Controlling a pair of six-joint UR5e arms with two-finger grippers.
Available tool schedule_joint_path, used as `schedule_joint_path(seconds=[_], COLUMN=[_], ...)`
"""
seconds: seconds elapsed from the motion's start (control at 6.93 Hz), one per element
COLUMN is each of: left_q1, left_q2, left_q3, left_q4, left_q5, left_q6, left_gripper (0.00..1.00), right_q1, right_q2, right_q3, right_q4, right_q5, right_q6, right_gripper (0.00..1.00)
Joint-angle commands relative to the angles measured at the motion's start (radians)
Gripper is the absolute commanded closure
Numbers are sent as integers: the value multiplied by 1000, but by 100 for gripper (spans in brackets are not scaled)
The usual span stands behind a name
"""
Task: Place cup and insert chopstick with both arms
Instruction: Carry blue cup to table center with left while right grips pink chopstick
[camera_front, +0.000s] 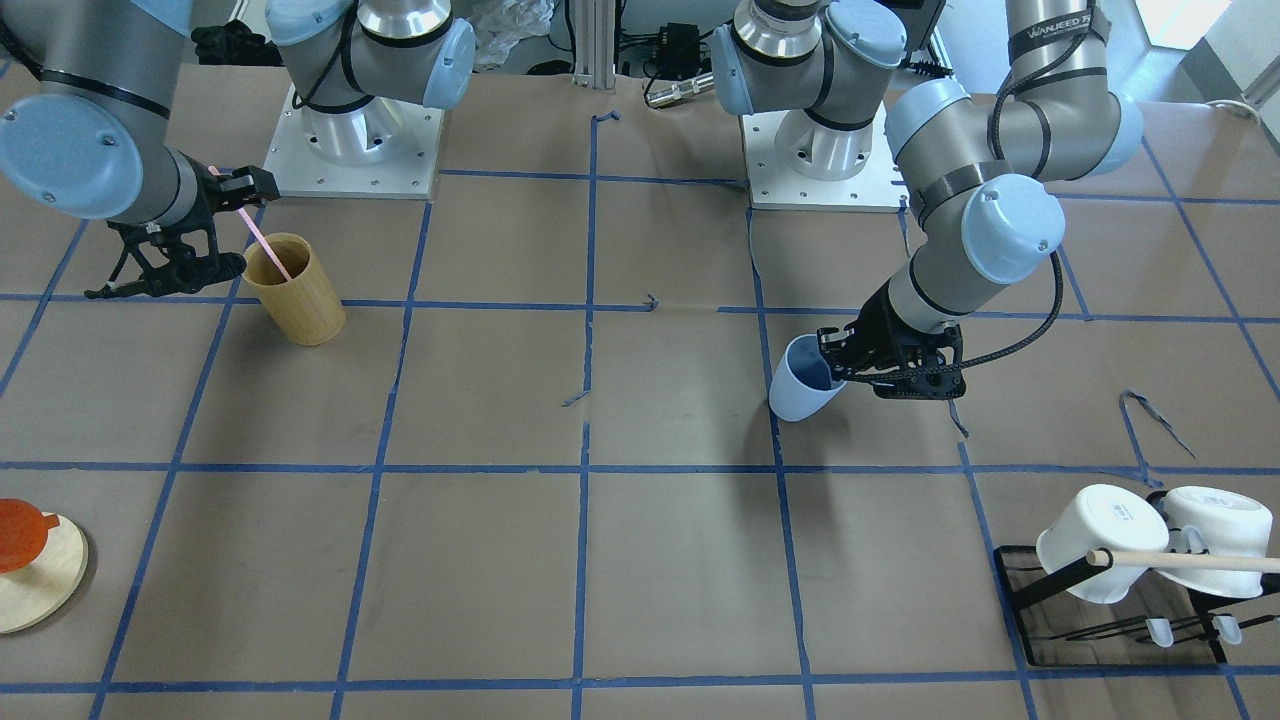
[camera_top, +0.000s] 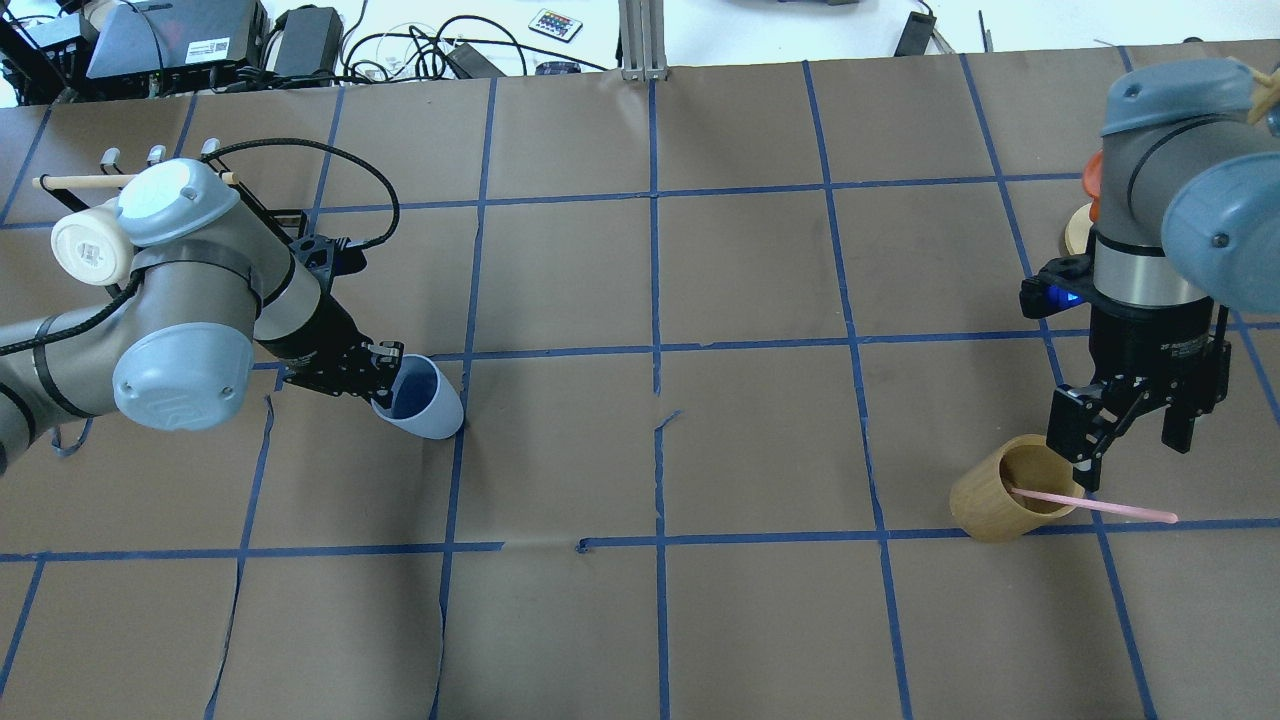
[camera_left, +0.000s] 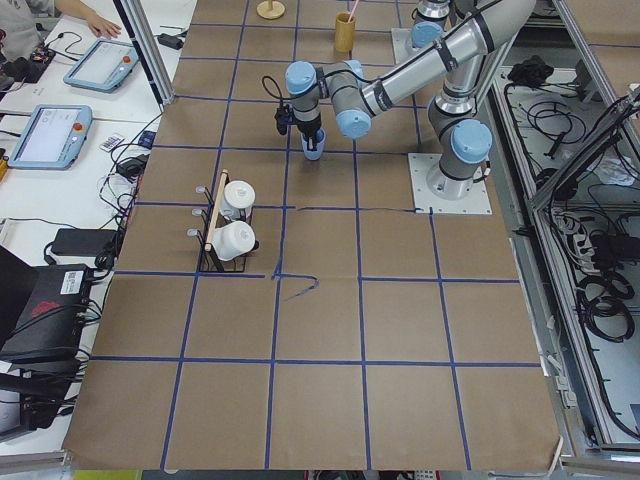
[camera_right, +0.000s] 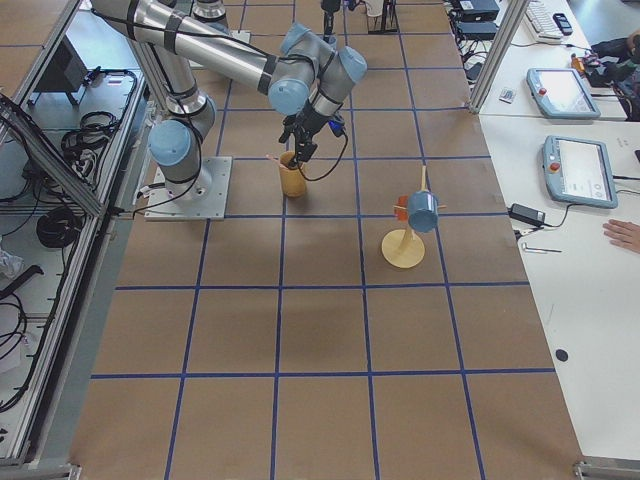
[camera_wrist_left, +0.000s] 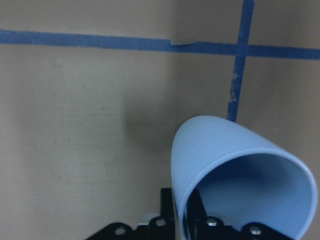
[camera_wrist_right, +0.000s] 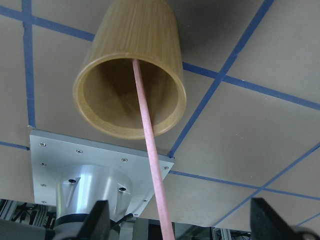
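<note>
My left gripper (camera_front: 850, 365) is shut on the rim of the pale blue cup (camera_front: 800, 385). It holds the cup tilted, base toward the table, one finger inside the rim. The cup also shows in the overhead view (camera_top: 425, 405) and the left wrist view (camera_wrist_left: 235, 165). The pink chopstick (camera_front: 262, 240) leans in a tan wooden cylinder (camera_front: 295, 290), its upper end sticking out. My right gripper (camera_top: 1125, 450) is open, its fingers either side of the stick without touching it. The right wrist view shows the stick (camera_wrist_right: 150, 150) running up out of the cylinder (camera_wrist_right: 130, 75).
A black rack (camera_front: 1020, 590) with two white mugs (camera_front: 1100, 545) and a pale wooden rod (camera_front: 1190, 560) stands on my left side, across the table. A round wooden stand (camera_front: 40, 590) with an orange piece is on the right side. Base plates (camera_front: 350, 170) lie behind.
</note>
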Motion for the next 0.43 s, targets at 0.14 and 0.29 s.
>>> schedule_joint_path(seconds=[0.14,0.29], left_q1=[-206,-321], left_q2=[14,0], left_q3=[51,73], left_q4=[12,41], left_q5=[5,6], left_q6=[-254,-430], left_gripper=[99,98], right_q1=[1,1], right_q2=[-28,-32], right_q3=[69,90], right_q4=[3,3], right_q5=[2,-1], right_q6=[12,12], right_gripper=[18,22])
